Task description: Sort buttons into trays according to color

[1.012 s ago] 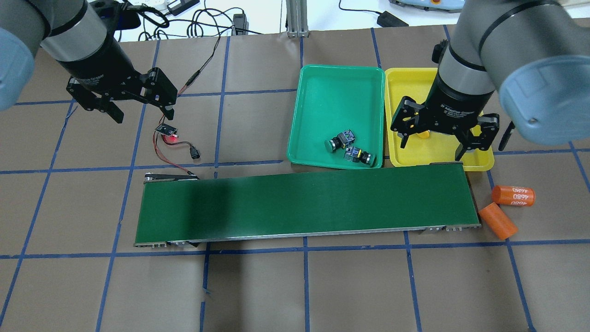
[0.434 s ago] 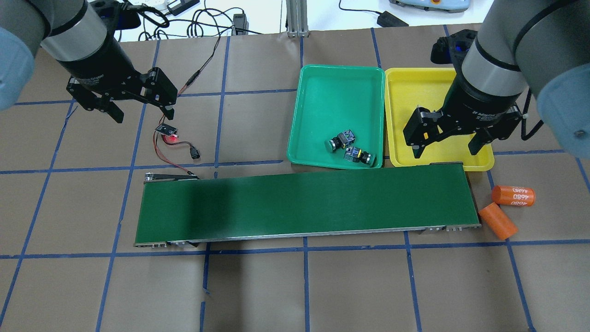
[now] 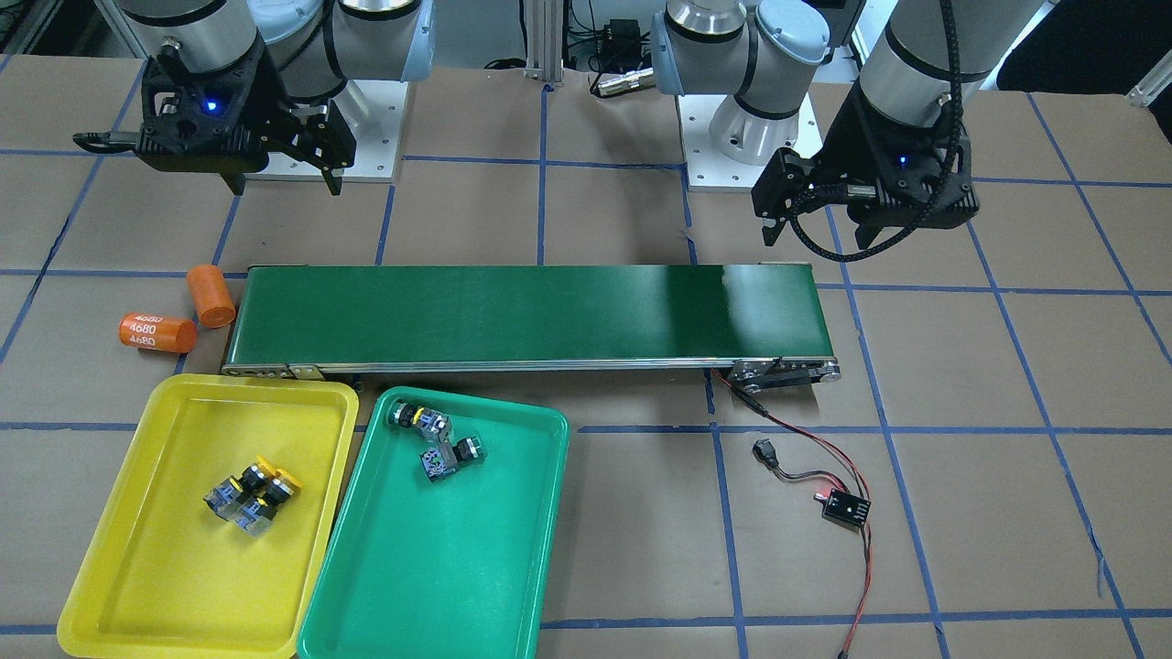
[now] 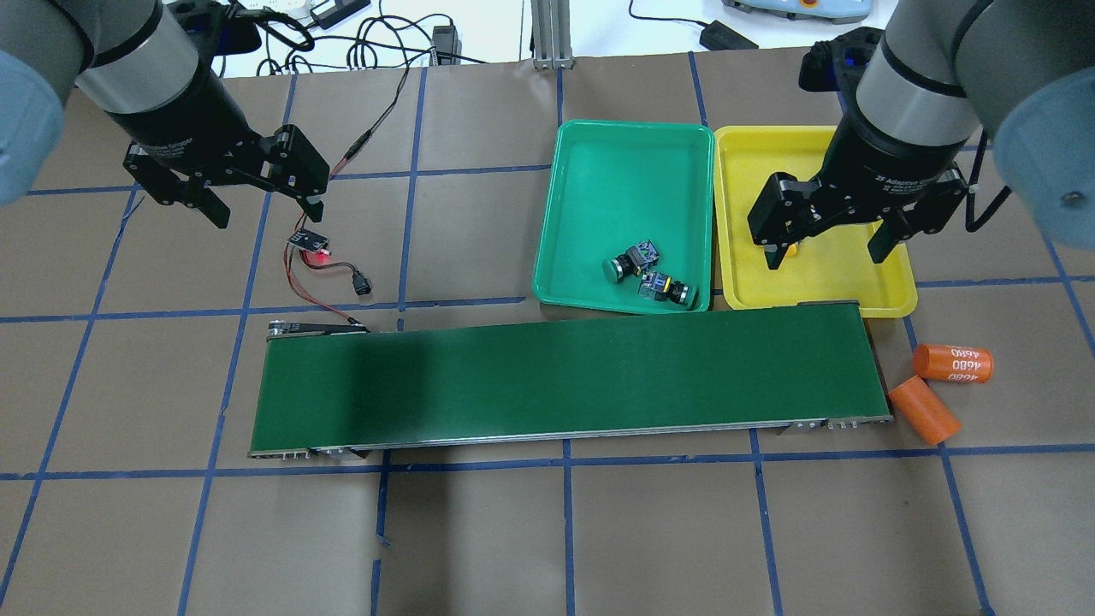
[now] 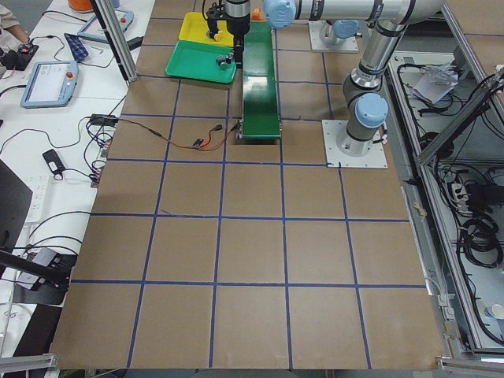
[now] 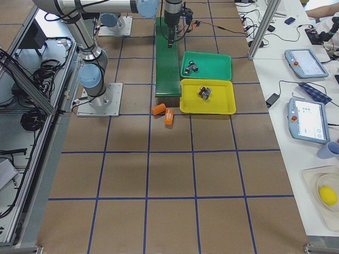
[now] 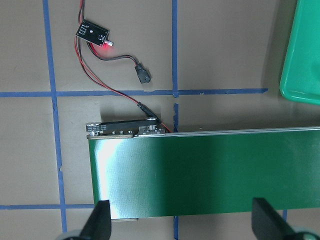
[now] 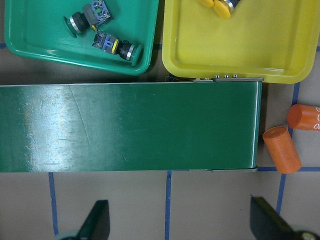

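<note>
From the front: counts two yellow-capped buttons (image 3: 255, 491), touching each other, in the yellow tray (image 3: 137, 567) at 8 o'clock. Counts two green-capped buttons (image 3: 439, 458) in the green tray (image 3: 439, 567) at 6 o'clock. Finds none on the conveyor belt (image 3: 522, 311) or on the bare table. Judges the sorting done: four of four placed by colour, nothing left to move. Also counts two orange cylinders (image 3: 160, 331) at 9 o'clock.

From overhead: shows the right gripper (image 4: 825, 257) spread wide and empty above the yellow tray at 2 o'clock. Shows the left gripper (image 4: 261, 210) equally wide and empty at 10 o'clock, near a small wired board (image 4: 308, 240).

From the sides: too small to add anything.

From the left wrist: sees the belt end, the wired board and a corner of the green tray, no button. From the right wrist: sees the green pair at 11 o'clock and yellow caps cut off at 12 o'clock.
</note>
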Robot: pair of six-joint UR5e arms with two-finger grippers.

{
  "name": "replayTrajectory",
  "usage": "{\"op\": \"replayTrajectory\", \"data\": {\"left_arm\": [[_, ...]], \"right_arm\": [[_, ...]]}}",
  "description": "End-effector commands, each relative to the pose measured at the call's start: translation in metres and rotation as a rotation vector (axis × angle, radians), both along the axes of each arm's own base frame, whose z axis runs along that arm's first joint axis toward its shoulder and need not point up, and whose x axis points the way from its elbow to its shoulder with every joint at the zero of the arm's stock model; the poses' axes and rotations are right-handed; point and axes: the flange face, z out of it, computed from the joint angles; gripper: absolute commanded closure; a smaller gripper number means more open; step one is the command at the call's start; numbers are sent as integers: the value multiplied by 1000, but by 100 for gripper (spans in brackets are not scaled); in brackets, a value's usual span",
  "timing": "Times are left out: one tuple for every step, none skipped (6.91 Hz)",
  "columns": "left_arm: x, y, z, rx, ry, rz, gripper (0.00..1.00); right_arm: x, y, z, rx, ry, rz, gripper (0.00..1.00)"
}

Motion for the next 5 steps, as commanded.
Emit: {"op": "replayTrajectory", "data": {"left_arm": [[0, 0, 0, -1, 0, 0, 0], [0, 0, 0, -1, 0, 0, 0], [0, 0, 0, 0, 0, 0, 0], [0, 0, 0, 0, 0, 0, 0], [0, 0, 0, -1, 0, 0, 0]], "right_arm": [[0, -3, -1, 6, 0, 1, 0], [0, 0, -5, 17, 3, 2, 0], [0, 0, -9, 29, 6, 1, 0], [0, 0, -8, 26, 3, 2, 0], [0, 0, -9, 27, 4, 2, 0]]}}
